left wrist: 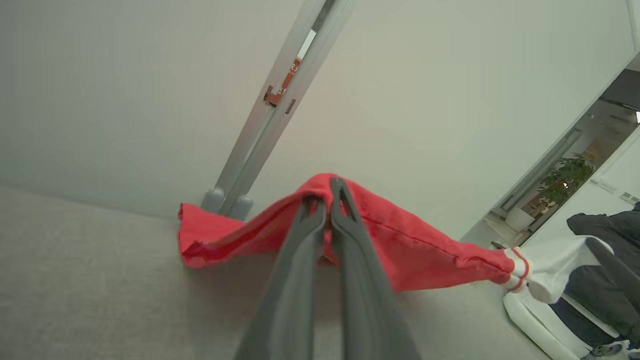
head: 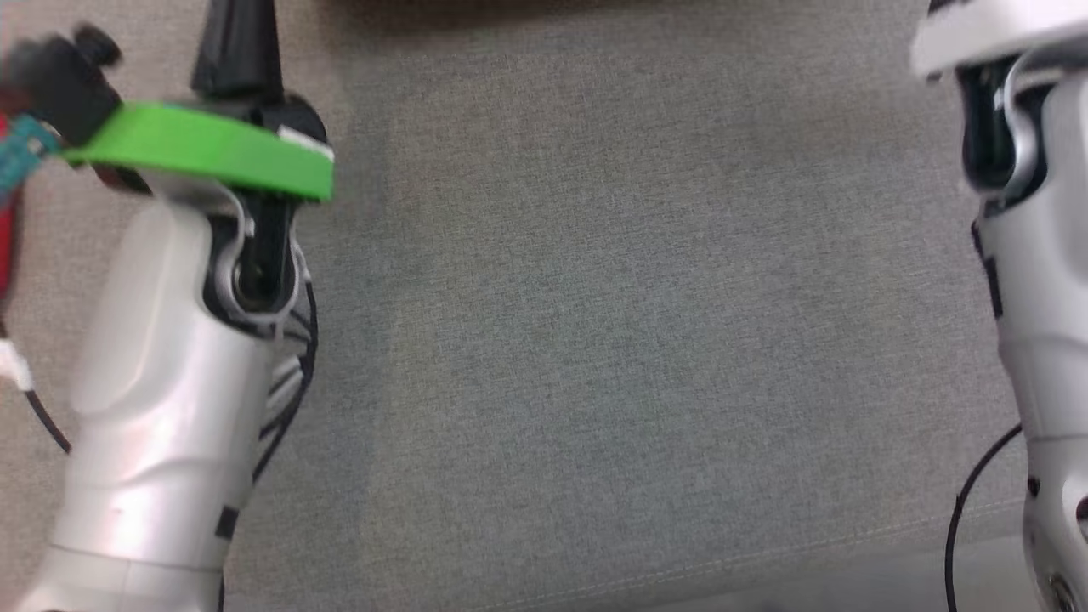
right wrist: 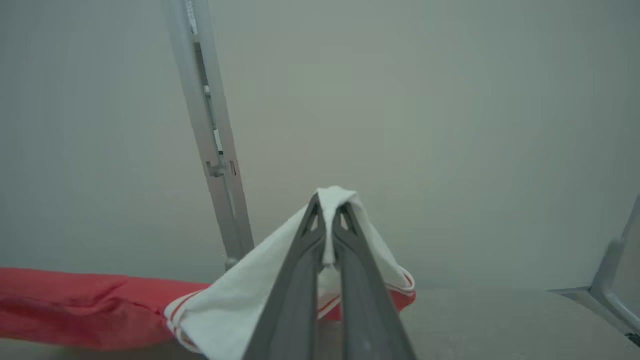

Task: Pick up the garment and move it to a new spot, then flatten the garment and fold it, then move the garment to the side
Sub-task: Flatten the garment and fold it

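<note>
L gripper (left wrist: 327, 195) & R gripper (right wrist: 329, 206) each pinched tight on garment (left wrist: 405, 240), pale forearms (head: 161, 365) at head view's sides.

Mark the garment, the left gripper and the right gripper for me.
garment (left wrist: 415, 247), left wrist view, on the red cloth along the stretched span.
left gripper (left wrist: 326, 196), left wrist view, between the fingertips clamping the red fold.
right gripper (right wrist: 330, 207), right wrist view, between the fingertips clamping the white end.

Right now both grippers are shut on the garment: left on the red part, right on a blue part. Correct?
Not quite: the right gripper pinches a white part of the garment, not blue, as the right wrist view shows. The left gripper is shut on the red part.
</note>
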Available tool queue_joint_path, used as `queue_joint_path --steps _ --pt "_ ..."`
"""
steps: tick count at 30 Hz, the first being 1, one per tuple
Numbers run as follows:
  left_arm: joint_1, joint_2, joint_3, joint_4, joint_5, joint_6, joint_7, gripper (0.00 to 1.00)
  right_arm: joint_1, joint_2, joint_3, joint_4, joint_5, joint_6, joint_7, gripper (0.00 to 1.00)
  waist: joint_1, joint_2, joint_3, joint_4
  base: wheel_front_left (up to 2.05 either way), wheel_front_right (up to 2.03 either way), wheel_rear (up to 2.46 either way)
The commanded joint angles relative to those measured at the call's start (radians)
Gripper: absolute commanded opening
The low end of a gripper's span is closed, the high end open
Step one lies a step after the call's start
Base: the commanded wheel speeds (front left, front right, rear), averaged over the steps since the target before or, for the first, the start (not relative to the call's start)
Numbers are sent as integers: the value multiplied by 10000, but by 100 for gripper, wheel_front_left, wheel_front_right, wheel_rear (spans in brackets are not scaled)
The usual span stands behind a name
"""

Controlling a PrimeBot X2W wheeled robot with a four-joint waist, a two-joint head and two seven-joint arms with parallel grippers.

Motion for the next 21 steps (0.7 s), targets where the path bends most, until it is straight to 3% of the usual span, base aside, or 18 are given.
queue_joint_path --steps 1,7,12,21 --pt "482 6 -83 224 -80 -39 -3 0 462 -152 88 158 256 5 103 0 -1 0 -293 92 0 0 0" --pt "2248 -128 -551 1124 -443 -40 -4 0 2716 -455 243 509 1387 3 1495 0 -1 0 -990 278 0 0 0" --pt "3417 -4 -927 1282 -425 -41 -4 0 4587 -581 -109 -208 1918 3 2986 0 -1 0 -1568 389 0 0 0" --pt "4999 133 -1225 1084 -358 -38 -5 0 7228 124 -1680 -2336 1073 2 5673 0 -1 0 -2251 601 0 0 0"
